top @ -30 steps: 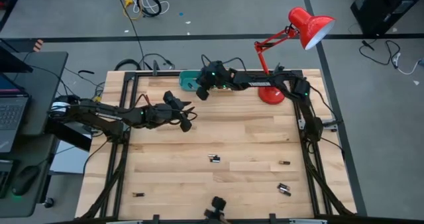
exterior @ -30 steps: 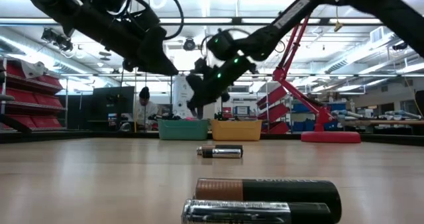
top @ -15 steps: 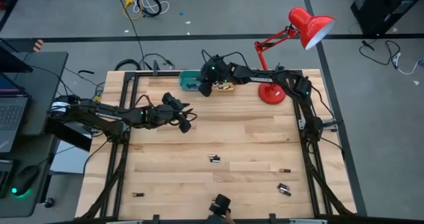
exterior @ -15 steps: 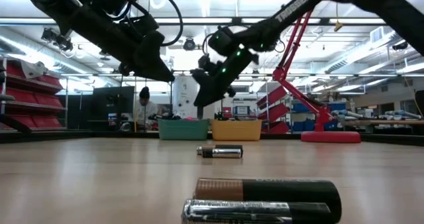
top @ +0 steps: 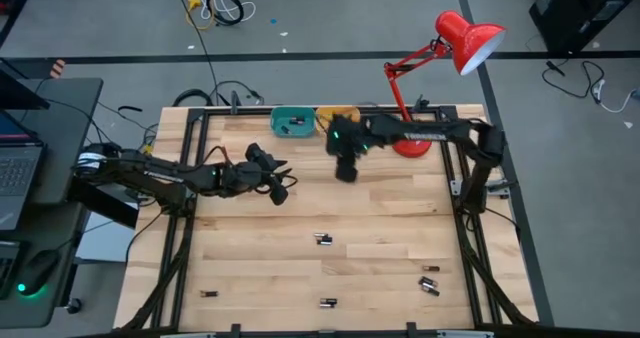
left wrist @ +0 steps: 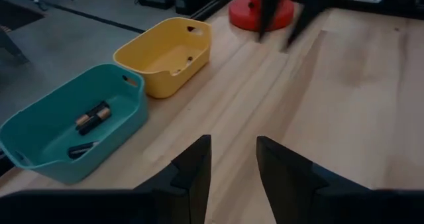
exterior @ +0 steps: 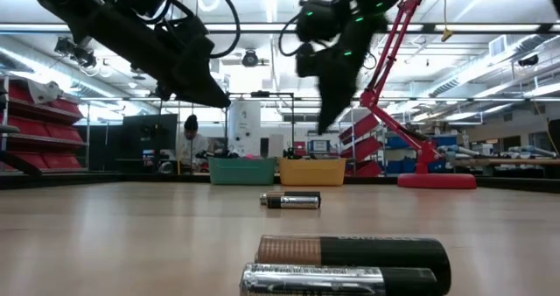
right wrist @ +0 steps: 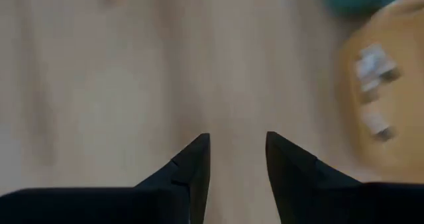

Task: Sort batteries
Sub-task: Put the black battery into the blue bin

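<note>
Several batteries lie scattered on the wooden table: two near the middle (top: 324, 239), three at the right (top: 428, 285), two at the near edge (top: 327, 302), one at the near left (top: 208, 294). The low view shows two of them close up (exterior: 354, 252). More batteries lie in the teal bin (left wrist: 91, 116) and the yellow bin (right wrist: 371, 71). My left gripper (left wrist: 233, 141) hovers open and empty over the far left of the table (top: 285, 190). My right gripper (right wrist: 237, 139) is open and empty above bare wood just in front of the bins (top: 345, 170).
The teal bin (top: 293, 123) and the yellow bin (top: 335, 115) stand side by side at the far edge. A red desk lamp has its base (top: 408, 143) at the far right, its arm reaching up over the edge. Bare wood lies between the grippers and the loose batteries.
My right gripper has swung from over the bins toward the table's right and near side, rising and tipping to point more steeply down. It now hangs over bare wood in front of the yellow bin. My left gripper has kept still.
</note>
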You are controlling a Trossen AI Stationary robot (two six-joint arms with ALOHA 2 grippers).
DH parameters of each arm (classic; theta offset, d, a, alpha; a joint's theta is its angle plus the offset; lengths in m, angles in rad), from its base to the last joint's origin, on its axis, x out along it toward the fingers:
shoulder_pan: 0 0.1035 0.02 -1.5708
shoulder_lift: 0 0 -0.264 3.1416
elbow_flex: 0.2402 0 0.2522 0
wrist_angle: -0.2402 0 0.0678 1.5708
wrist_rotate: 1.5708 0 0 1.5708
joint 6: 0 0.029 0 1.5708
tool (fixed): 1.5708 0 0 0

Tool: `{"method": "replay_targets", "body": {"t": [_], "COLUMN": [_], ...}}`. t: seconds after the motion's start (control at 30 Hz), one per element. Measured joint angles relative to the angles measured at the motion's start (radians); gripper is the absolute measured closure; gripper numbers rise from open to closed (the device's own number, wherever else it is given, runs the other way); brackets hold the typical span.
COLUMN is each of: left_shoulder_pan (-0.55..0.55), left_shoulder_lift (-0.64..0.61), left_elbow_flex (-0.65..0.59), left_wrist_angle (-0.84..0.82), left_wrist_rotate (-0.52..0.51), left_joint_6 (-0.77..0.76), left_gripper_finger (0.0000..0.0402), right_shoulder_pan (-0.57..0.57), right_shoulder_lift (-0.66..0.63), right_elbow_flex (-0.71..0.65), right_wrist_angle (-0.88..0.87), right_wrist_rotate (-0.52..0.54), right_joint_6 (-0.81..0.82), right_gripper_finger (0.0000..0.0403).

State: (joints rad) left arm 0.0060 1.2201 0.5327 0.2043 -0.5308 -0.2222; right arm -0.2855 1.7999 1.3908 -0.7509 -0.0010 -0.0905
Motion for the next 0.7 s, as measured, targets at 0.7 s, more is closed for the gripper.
{"method": "replay_targets", "body": {"t": [0.7], "left_shoulder_pan": [-0.072], "left_shoulder_lift": [0.106], "left_elbow_flex": [0.0], "left_wrist_angle": [0.187], "left_wrist_rotate": [0.033], "left_joint_6": [0.06], "left_gripper_finger": [0.0266], "right_shoulder_pan": [0.697], "right_shoulder_lift": [-0.398], "right_elbow_flex": [-0.514], "right_wrist_angle": [-0.079], "right_wrist_rotate": [0.033], "right_joint_6": [0.704], "right_gripper_finger": [0.0288]}}
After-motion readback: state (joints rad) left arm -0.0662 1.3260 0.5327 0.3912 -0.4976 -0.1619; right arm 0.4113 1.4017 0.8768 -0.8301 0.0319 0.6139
